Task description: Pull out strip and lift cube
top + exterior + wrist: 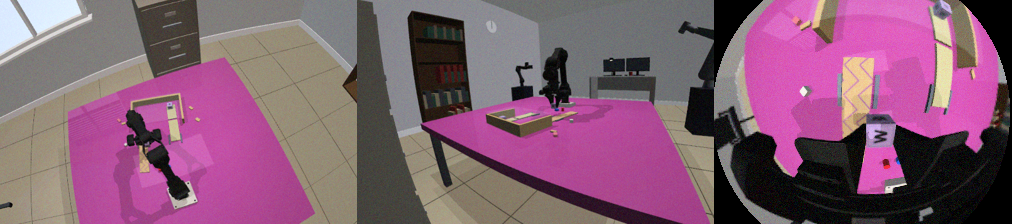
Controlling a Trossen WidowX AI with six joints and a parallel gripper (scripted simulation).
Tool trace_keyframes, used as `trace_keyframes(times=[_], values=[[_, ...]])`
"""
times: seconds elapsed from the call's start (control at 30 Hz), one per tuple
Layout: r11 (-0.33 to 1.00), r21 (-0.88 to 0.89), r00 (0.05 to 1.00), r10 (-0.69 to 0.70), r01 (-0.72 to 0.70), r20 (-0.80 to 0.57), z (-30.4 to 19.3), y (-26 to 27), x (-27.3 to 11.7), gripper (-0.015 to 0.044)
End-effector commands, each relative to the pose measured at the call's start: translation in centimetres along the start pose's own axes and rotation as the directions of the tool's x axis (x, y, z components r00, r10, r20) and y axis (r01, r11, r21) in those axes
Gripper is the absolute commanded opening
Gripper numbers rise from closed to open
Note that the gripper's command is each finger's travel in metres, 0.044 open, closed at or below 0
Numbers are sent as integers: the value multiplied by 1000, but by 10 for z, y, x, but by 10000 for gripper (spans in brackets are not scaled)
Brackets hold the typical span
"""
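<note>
And there it was: the lavender cube [147, 144] [553, 106] [880, 134], marked W, up above the tabletop [245, 157] [608, 151] [774, 65], gripped by the black fingers [557, 103]! Below lay the zigzag-patterned, wood-toned strip [144, 160] [565, 116] [858, 90], flat and oblong; from overhead, the arm [160, 157] [556, 67] partly hid both. Beyond, a plain yellowish strip [174, 129] [526, 116] [943, 75] showed a crosswise break.
</note>
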State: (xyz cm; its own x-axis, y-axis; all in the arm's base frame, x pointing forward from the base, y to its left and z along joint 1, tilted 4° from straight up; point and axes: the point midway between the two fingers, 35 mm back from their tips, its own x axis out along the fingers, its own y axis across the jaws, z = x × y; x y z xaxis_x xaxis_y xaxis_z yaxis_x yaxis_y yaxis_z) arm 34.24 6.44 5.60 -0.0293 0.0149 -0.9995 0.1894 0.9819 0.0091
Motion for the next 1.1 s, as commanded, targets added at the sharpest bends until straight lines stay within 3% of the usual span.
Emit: trace_keyframes(times=[0.0,0.27,0.6,1.07], values=[[1000,-5,1000,-4,4,0,-12,-5,0,0],[1000,-5,1000,-4,4,-2,-37,-15,3,0],[1000,-5,1000,-5,4,-2,-37,-15,-32,0],[1000,-5,1000,-5,5,-2,-37,-15,-33,0]])
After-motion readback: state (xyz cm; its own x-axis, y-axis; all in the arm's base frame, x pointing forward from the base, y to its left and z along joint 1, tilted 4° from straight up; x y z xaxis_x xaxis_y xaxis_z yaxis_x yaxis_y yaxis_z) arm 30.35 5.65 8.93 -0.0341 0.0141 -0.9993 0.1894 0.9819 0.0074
